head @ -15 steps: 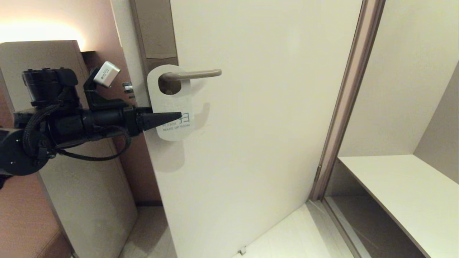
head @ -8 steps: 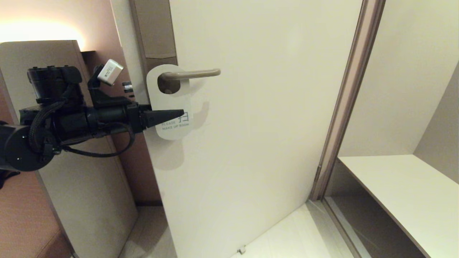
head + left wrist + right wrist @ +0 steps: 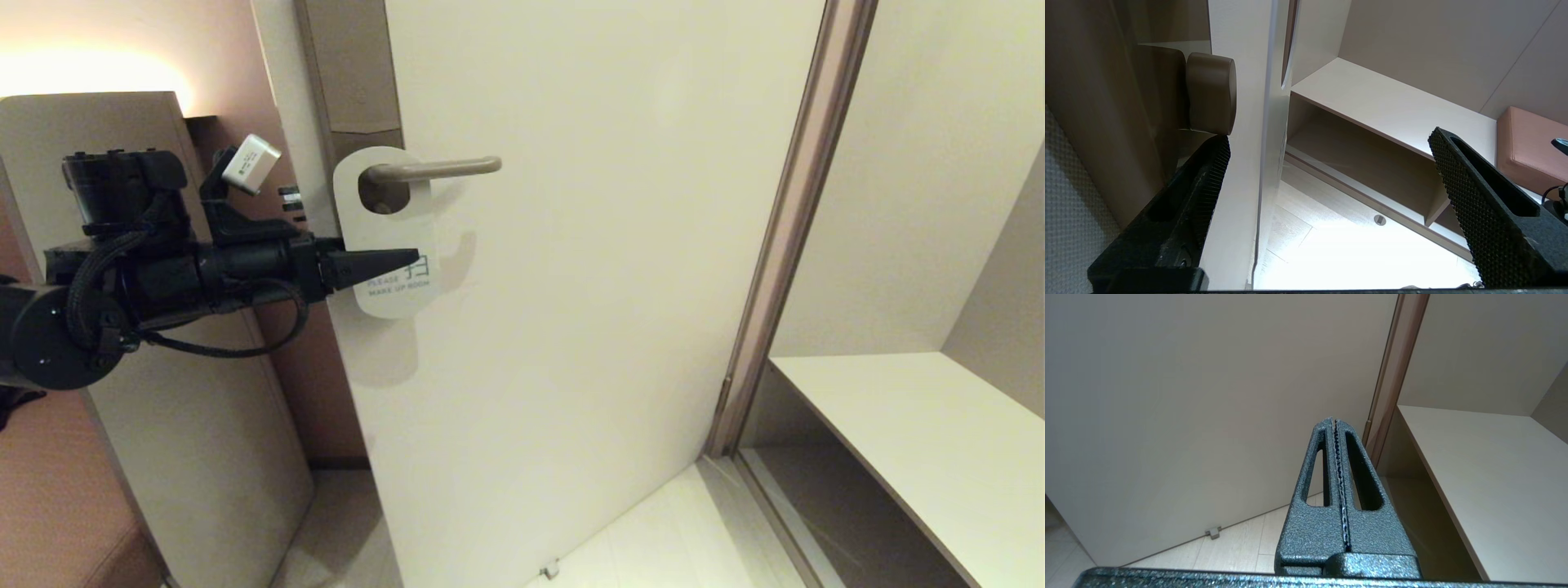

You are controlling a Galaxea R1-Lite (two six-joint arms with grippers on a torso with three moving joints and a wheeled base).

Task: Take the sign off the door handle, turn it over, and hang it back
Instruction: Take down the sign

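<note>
The sign (image 3: 384,237) hangs by its round hole on the door handle (image 3: 445,168), white face out, reading MAKE UP ROOM. My left gripper (image 3: 1329,136) reaches in level from the left and is open wide. Its near finger (image 3: 371,263) lies across the front of the sign's lower half. The other finger (image 3: 1204,183) is hidden in the head view, behind the door's edge. In the left wrist view the sign (image 3: 1276,122) shows edge-on as a thin pale strip between the fingers, touching neither. My right gripper (image 3: 1332,421) is parked low, shut and empty.
The white door (image 3: 612,286) stands ajar, with its frame (image 3: 784,245) on the right and a pale shelf (image 3: 914,425) beyond. A tall beige panel (image 3: 188,425) stands behind the left arm. A small doorstop (image 3: 552,569) sits on the floor.
My left arm has crept slightly towards the door. The sign still hangs on the handle, and the gripper stays open.
</note>
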